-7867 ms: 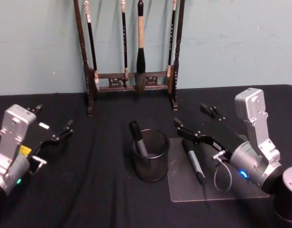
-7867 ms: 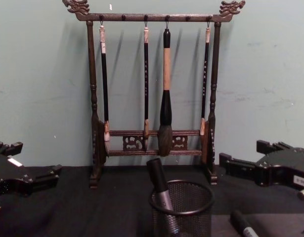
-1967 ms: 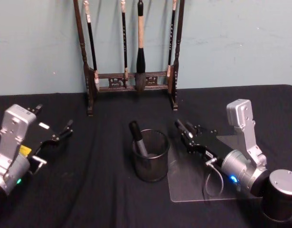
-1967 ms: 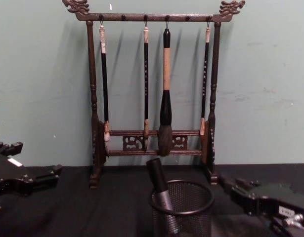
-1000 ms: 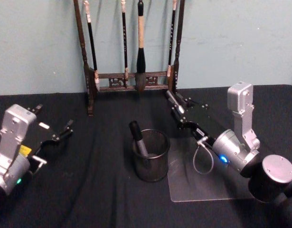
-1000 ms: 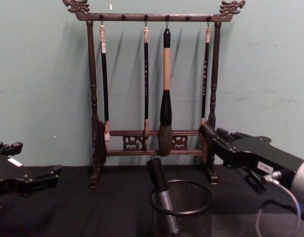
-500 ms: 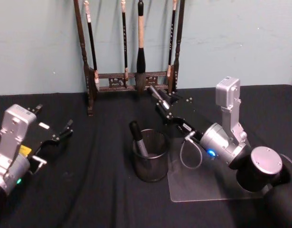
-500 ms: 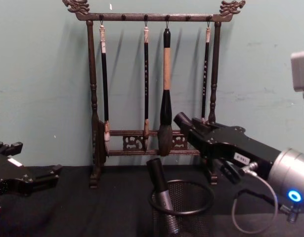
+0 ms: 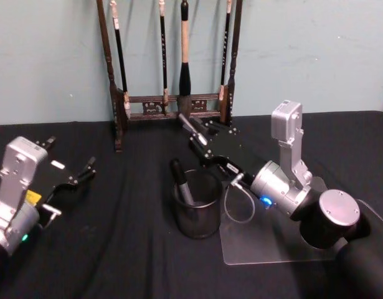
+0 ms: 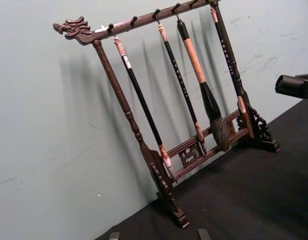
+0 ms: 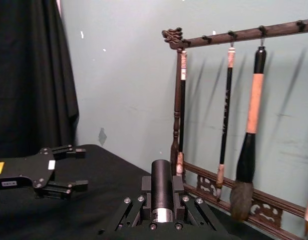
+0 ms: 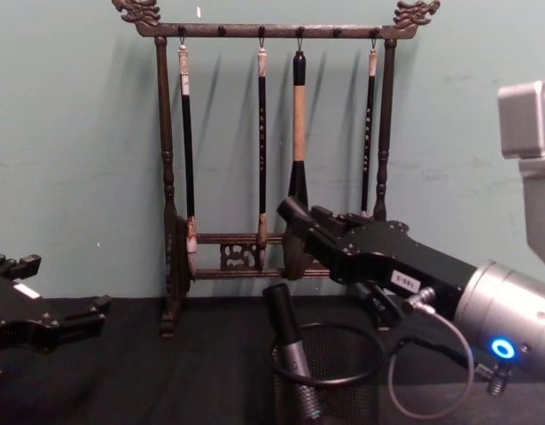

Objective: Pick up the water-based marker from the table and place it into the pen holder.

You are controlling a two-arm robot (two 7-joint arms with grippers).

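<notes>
At far left, the left gripper [image 9: 68, 157] sat parked, fingers spread. Four brushes [image 9: 184, 62] hung behind. One pen holder [image 9: 200, 224] held one other marker [image 9: 180, 180]. The right gripper [image 9: 202, 142], clenched on the marker [image 11: 162, 185], had swung left off the clear sheet [image 9: 253, 249] to hover over the holder, so only the drop remained.

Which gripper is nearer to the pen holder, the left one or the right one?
Right. The right gripper, holding the water-based marker, hovers above the pen holder; the left gripper sits far off to its left.
</notes>
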